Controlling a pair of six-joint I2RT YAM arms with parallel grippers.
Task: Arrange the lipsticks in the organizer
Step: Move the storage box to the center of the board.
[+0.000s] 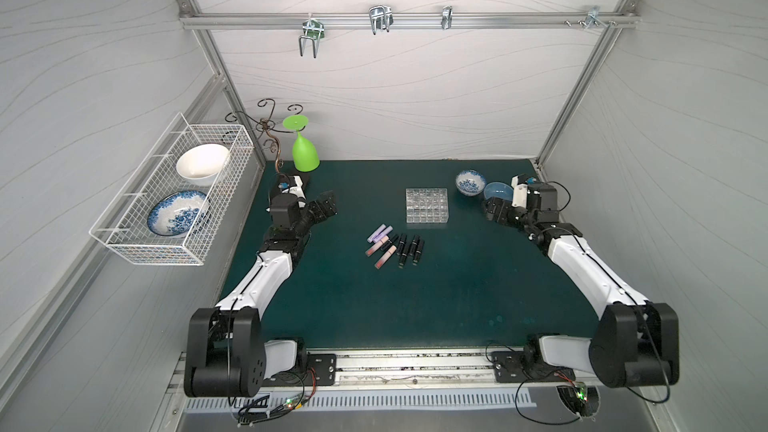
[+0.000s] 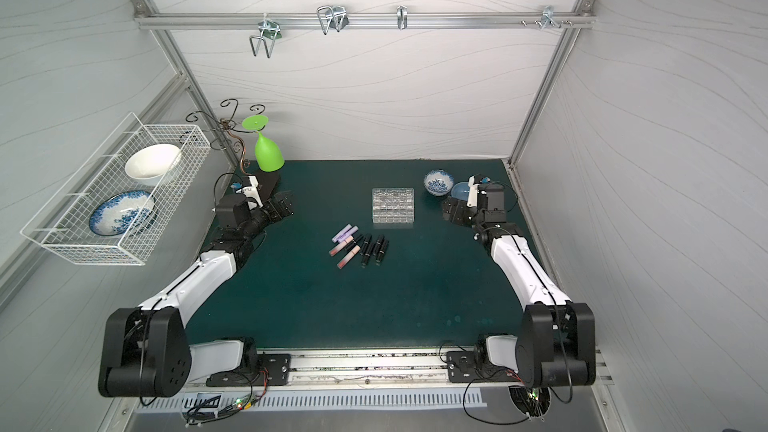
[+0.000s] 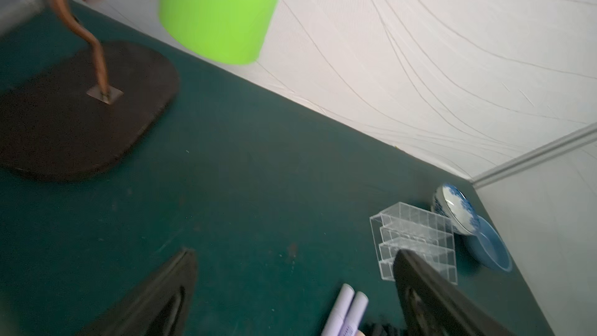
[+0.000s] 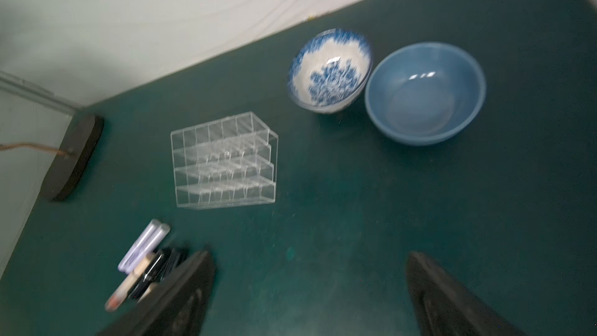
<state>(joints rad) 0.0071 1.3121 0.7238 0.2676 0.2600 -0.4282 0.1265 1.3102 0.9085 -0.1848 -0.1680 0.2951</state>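
Note:
Several lipsticks (image 1: 395,249) (image 2: 359,249) lie side by side on the green mat at mid-table: two lilac, two pink and several black. Just behind them stands the clear organizer (image 1: 427,205) (image 2: 392,205), its cells empty. My left gripper (image 1: 326,203) (image 3: 294,252) hovers open at the back left, far from the tubes. The left wrist view shows two lilac lipsticks (image 3: 347,311) and the organizer (image 3: 413,234). My right gripper (image 1: 496,211) (image 4: 310,254) is open at the back right, with nothing between its fingers. The right wrist view shows the organizer (image 4: 224,160) and lipsticks (image 4: 142,260).
A patterned bowl (image 1: 470,182) (image 4: 329,72) and a blue bowl (image 1: 498,193) (image 4: 424,92) sit close to the right gripper. A green glass (image 1: 305,155) hangs upside down on a scrolled metal stand (image 1: 270,135) at back left. A white wire basket (image 1: 112,238) with dishes hangs on the left wall.

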